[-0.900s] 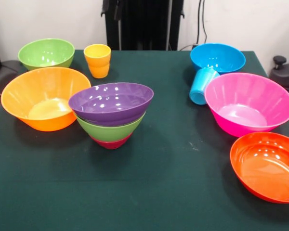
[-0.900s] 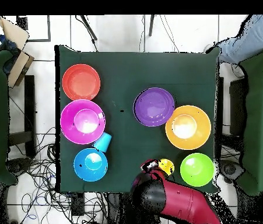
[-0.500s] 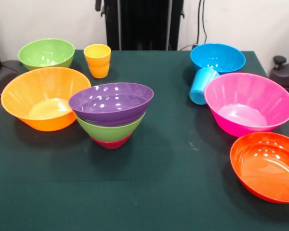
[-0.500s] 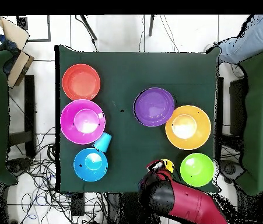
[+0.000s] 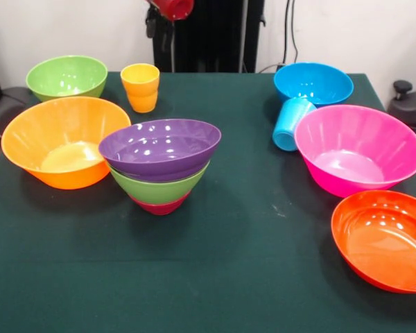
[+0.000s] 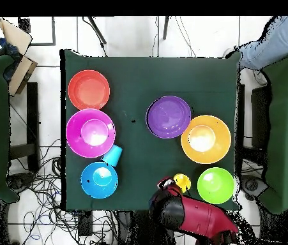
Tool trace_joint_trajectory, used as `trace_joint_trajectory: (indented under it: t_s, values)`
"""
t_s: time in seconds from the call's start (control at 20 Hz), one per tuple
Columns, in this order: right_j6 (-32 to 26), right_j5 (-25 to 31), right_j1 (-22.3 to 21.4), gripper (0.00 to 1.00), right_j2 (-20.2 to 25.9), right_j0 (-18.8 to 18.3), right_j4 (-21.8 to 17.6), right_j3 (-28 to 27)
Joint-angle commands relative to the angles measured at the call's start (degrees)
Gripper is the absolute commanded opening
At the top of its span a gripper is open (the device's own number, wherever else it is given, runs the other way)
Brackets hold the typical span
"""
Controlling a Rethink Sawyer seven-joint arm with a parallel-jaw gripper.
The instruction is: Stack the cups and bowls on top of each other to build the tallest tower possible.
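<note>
three bowls stacked, pincer moving down beside the yellow-orange cup

the pincer [image 6: 166,184] was moving down at the table's edge, on the end of the red arm [image 6: 194,215], and it was not possible to tell if it was wide or narrow. in the front view only a red part of the arm showed at the top edge.

just beside the pincer, in the overhead view, stood the yellow-orange cup [image 5: 141,87], upright and apart from it. a little past the cup was the green bowl [image 5: 66,76], and the large orange bowl [image 5: 64,139] lay near that one.

the tower [image 5: 159,164] was further out on the table [image 5: 215,277] from the pincer: a purple bowl [image 5: 160,148] on top, a second green bowl [image 5: 157,189] under it, and a small crimson bowl [image 5: 159,207] at the bottom.

on the pincer's other side stood the blue bowl [image 5: 313,82]. the light blue cup [image 5: 290,123] lay tilted on its side between the blue bowl and the large pink bowl [image 5: 358,148]. the red-orange bowl [image 5: 383,238] was the farthest from the pincer, just beside the pink one.
</note>
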Motion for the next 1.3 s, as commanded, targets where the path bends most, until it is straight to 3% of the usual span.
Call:
trace_joint_trajectory:
  t_s: [0.05,0.4,0.65,1.05,1.3]
  values:
    - [1.3,-3.7,6.8,1.0,3.2,-0.6,-3.4,-2.5]
    - [-0.2,-5.8,10.0,1.0,-0.1,0.2,-6.4,-6.0]
    - [-0.9,-7.6,11.7,1.0,0.6,-2.5,-9.0,-7.2]
    - [2.1,-13.0,17.3,1.0,0.3,0.2,-8.5,-9.5]
    - [0.8,-11.3,16.9,1.0,2.7,-0.4,-8.6,-9.4]
